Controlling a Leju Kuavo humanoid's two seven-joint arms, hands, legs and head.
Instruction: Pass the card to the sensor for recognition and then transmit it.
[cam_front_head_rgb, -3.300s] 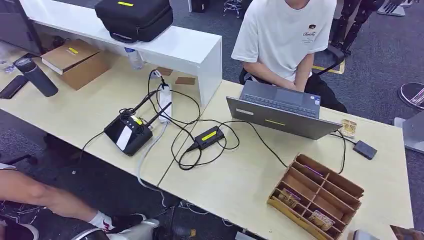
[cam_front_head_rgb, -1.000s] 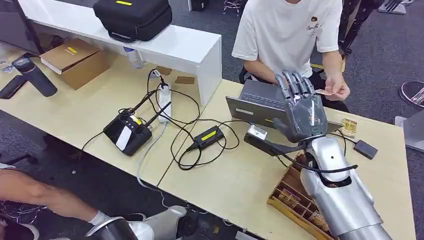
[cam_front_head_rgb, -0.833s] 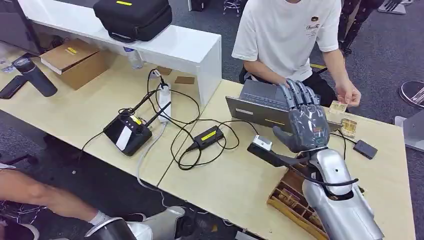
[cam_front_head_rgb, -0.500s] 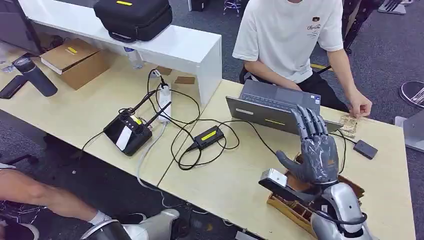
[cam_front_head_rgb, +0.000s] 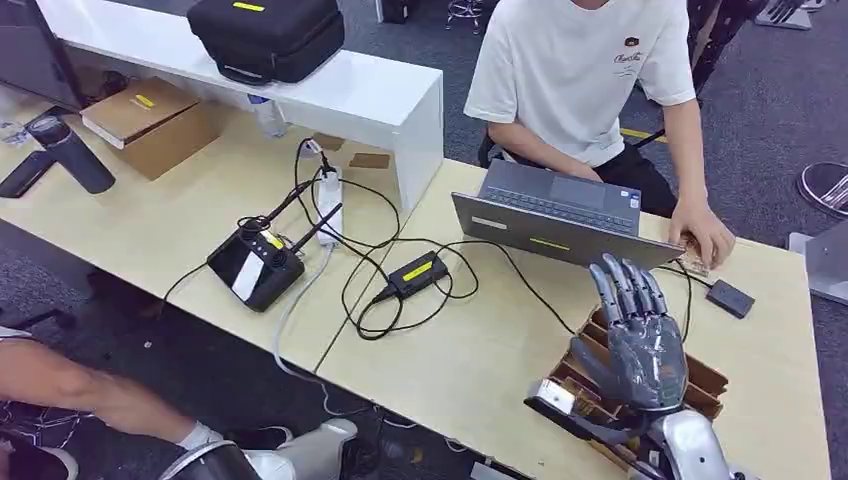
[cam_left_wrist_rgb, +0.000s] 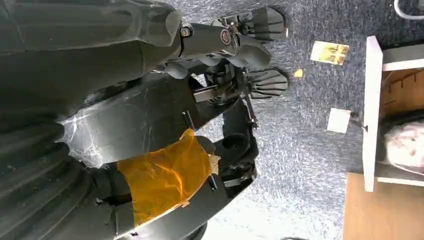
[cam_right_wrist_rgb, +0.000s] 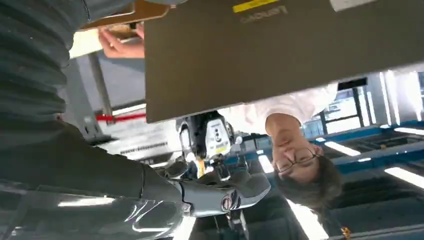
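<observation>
My right hand (cam_front_head_rgb: 637, 340) is raised with its fingers apart and holds nothing; it hovers over the near end of the wooden divided tray (cam_front_head_rgb: 704, 374). A small stack of cards (cam_front_head_rgb: 697, 264) lies by the laptop's right corner, with a person's hand (cam_front_head_rgb: 706, 233) resting on it. That person's hand (cam_right_wrist_rgb: 119, 44) also appears in the right wrist view, beside the laptop lid (cam_right_wrist_rgb: 280, 50). The black sensor box (cam_front_head_rgb: 730, 298) sits on the table right of the cards. My left hand (cam_left_wrist_rgb: 95, 35) hangs by my side over the floor, fingers stretched out and empty.
An open laptop (cam_front_head_rgb: 560, 215) stands between me and the seated person (cam_front_head_rgb: 585, 70). Cables and a black power brick (cam_front_head_rgb: 415, 272) lie mid-table, a controller (cam_front_head_rgb: 257, 265) to the left. A loose card (cam_left_wrist_rgb: 329, 52) lies on the carpet.
My right hand has dropped back from in front of the laptop to over the wooden tray. The person's hand took a card and set it down on the stack.
</observation>
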